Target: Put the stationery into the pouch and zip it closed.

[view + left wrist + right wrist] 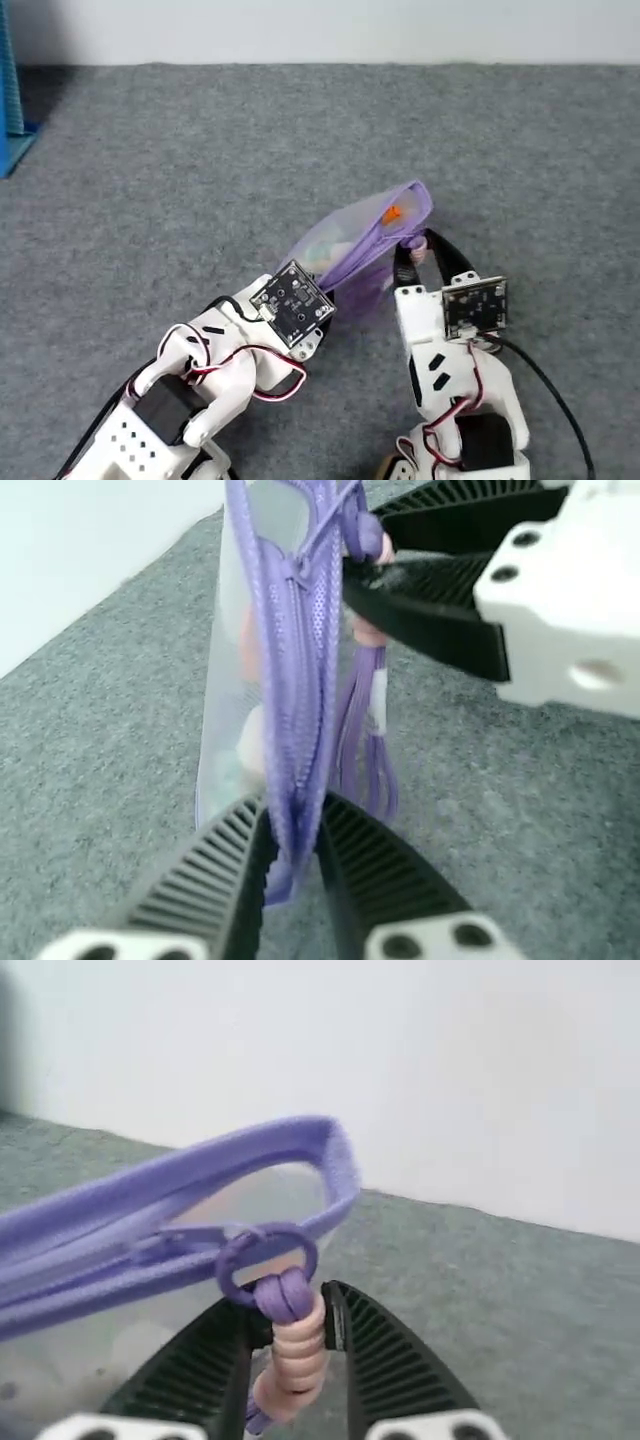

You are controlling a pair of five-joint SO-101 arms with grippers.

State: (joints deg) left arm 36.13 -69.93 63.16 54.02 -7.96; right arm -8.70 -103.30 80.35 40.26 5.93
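Translucent plastic pouch with purple zip trim [368,240], stationery inside, is held between the arms over the grey carpeted table [200,150]. The left gripper [295,812] clamps its zip-band end; the right gripper [288,1305] pinches the pink beaded zip pull [292,1348]. Tugged off the zip's line, the beads could slip free.
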